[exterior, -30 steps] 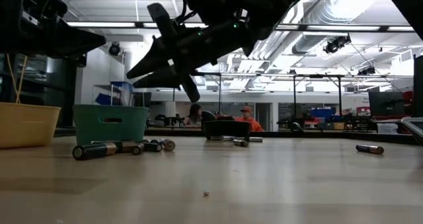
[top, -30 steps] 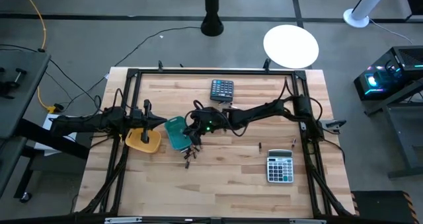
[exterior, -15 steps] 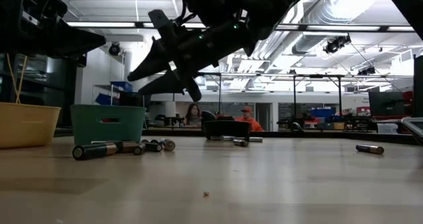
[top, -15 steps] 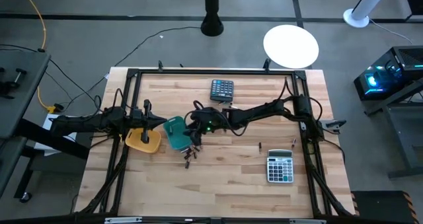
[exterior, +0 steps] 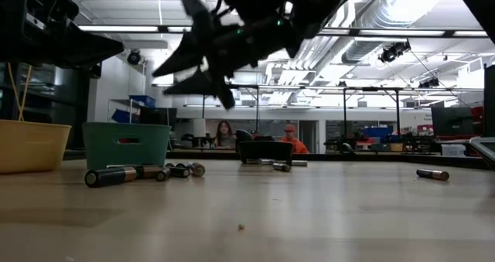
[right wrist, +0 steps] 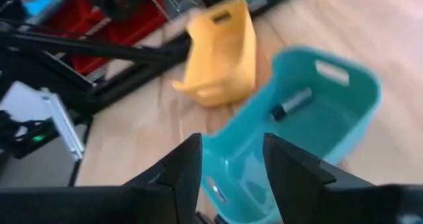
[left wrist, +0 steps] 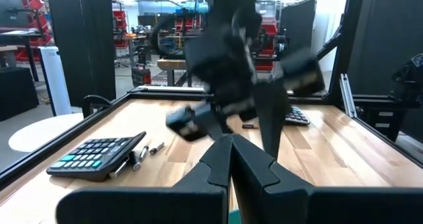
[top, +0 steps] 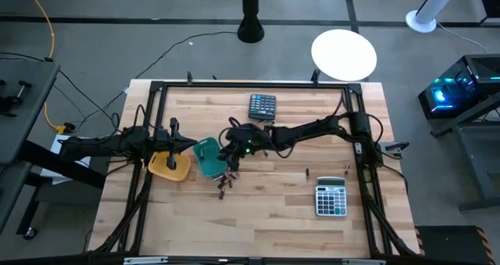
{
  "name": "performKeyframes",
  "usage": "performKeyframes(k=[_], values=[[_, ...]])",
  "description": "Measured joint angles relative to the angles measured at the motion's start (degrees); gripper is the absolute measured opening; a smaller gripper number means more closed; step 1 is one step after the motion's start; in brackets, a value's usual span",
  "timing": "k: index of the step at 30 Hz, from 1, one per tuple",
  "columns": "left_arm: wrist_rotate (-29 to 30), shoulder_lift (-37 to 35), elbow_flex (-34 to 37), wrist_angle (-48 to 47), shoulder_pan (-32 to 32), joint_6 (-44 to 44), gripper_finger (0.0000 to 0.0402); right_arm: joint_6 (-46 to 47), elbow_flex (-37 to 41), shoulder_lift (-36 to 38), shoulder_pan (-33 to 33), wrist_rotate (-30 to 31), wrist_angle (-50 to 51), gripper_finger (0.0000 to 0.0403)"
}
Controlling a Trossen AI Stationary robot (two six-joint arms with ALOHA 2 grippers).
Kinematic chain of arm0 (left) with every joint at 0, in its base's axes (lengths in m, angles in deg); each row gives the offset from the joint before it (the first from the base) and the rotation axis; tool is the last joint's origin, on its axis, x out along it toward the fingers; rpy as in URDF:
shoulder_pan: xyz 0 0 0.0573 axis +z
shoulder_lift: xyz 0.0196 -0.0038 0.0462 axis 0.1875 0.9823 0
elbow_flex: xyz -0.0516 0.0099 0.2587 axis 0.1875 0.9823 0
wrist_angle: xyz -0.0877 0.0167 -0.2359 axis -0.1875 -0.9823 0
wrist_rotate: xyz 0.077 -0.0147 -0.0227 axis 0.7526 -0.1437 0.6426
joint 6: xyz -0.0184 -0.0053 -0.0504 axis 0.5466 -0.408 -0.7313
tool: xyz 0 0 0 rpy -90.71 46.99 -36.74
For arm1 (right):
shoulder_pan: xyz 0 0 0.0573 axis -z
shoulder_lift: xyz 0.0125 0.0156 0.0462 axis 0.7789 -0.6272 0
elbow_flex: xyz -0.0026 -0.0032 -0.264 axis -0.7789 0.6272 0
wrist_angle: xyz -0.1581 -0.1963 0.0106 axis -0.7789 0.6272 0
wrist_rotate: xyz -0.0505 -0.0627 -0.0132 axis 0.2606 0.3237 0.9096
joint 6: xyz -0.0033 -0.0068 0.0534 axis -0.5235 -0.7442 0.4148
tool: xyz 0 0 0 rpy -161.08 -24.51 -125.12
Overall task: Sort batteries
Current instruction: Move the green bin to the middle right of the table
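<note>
Small, hard, smooth batteries (exterior: 139,172) lie clustered on the table (top: 266,210) beside the teal tray (top: 207,157), one already inside. The right gripper (right wrist: 231,159) hovers over the tray, fingers apart, empty. They would likely roll; pinch one across its middle.

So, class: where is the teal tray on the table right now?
In the high view the teal tray sits left of the table's centre, just right of the yellow tray, with the right gripper at its right edge and a battery cluster just below.

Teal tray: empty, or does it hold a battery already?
Not empty. The right wrist view looks into the teal tray and shows one battery lying on its floor, with the right gripper above, jaws open.
</note>
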Motion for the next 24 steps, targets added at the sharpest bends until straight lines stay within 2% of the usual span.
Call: performKeyframes(k=[5, 8, 14, 20, 24], values=[[0.0, 0.0, 0.0, 0.0, 0.0, 0.0, 0.0000, -7.0, 0.0, 0.9, -0.3, 5.5, 9.8, 0.0154], [0.0, 0.0, 0.0, 0.0, 0.0, 0.0, 0.0000, -7.2, 1.6, -0.8, -0.5, 6.4, 13.9, 0.0154], [0.1, 0.1, 0.0, 0.0, 0.0, 0.0, 0.0000, -2.8, 4.6, 0.3, -0.5, 2.1, 13.7, 0.0154], [0.0, 0.1, 0.0, 0.0, 0.0, 0.0, 0.0000, -1.5, 4.5, 5.5, -1.0, 4.7, 11.9, 0.0154], [0.0, 0.1, 0.0, 0.0, 0.0, 0.0, 0.0000, 2.4, 2.6, 4.0, -1.6, 5.3, 11.2, 0.0154]])
